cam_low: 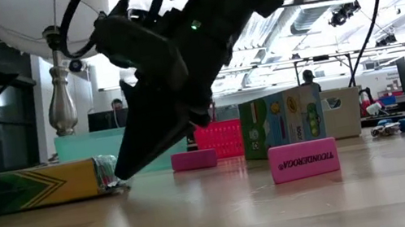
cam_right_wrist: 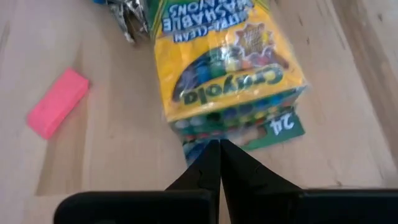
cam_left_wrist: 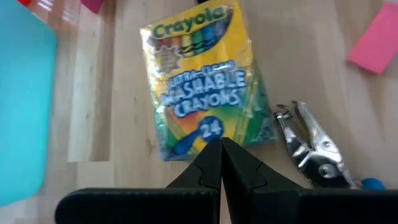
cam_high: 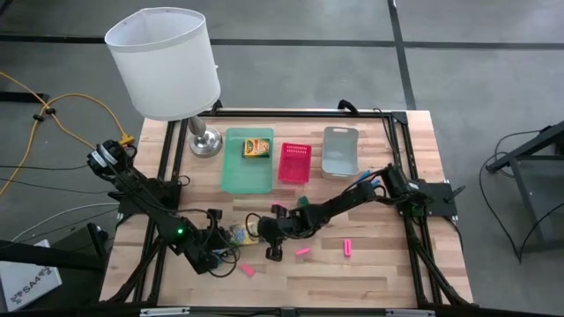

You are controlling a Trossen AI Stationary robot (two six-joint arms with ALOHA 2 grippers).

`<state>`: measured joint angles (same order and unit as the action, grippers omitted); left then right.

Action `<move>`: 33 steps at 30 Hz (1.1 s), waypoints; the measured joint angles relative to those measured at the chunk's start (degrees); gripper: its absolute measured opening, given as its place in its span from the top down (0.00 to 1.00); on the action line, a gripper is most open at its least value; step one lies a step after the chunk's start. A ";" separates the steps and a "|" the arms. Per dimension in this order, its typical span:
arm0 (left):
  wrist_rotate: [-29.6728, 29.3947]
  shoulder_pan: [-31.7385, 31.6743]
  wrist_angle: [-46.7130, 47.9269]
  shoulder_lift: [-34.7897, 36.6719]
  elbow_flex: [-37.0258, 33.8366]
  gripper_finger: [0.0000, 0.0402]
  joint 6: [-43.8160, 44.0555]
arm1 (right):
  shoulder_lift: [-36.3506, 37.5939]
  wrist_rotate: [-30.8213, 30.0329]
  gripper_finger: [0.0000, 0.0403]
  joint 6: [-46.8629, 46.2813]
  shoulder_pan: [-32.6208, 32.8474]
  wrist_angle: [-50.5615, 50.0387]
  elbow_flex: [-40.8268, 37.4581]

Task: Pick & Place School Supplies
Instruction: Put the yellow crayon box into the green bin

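Observation:
A yellow-and-green crayon box [cam_high: 242,234] in clear wrap lies flat on the table between my two grippers. My right gripper [cam_right_wrist: 219,148] is shut, its tip at the box's end nearer the table's right [cam_low: 110,178]. My left gripper [cam_left_wrist: 221,144] is shut at the opposite end. A second crayon box [cam_high: 256,147] lies in the green tray [cam_high: 236,176]. A third [cam_low: 282,122] stands upright farther back. A blue-handled metal tool [cam_left_wrist: 311,146] lies beside the flat box. Pink erasers [cam_high: 248,270], [cam_high: 302,251], [cam_high: 348,246] lie on the table. My left gripper's shut tip stands over the box's end printed "24" [cam_left_wrist: 205,134], slanting down from the table's left; whether it touches, I cannot tell. My right gripper's shut fingertips [cam_low: 125,169] meet the box's green end flap [cam_right_wrist: 249,134], slanting down from the table's right. The box lies flat.
A lamp with a white shade [cam_high: 167,62] stands at the far left. The pink tray [cam_high: 294,163] and the grey tray [cam_high: 339,151] sit beside the green one along the far side. Another blue-handled tool [cam_low: 398,126] lies toward the right.

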<state>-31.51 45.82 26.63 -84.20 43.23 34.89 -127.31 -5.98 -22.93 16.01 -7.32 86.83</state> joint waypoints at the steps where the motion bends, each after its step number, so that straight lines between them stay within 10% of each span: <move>1: -0.01 0.00 0.00 0.00 -0.02 1.00 0.42 | 0.00 0.00 0.99 0.22 -0.04 0.68 0.00; 33: 2.45 0.96 -1.27 0.00 -3.14 1.00 6.08 | 0.00 0.53 0.99 2.17 -0.33 5.52 0.00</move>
<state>-29.06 46.78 25.36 -84.20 40.09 40.97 -127.31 -5.44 -20.75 15.68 -1.80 86.83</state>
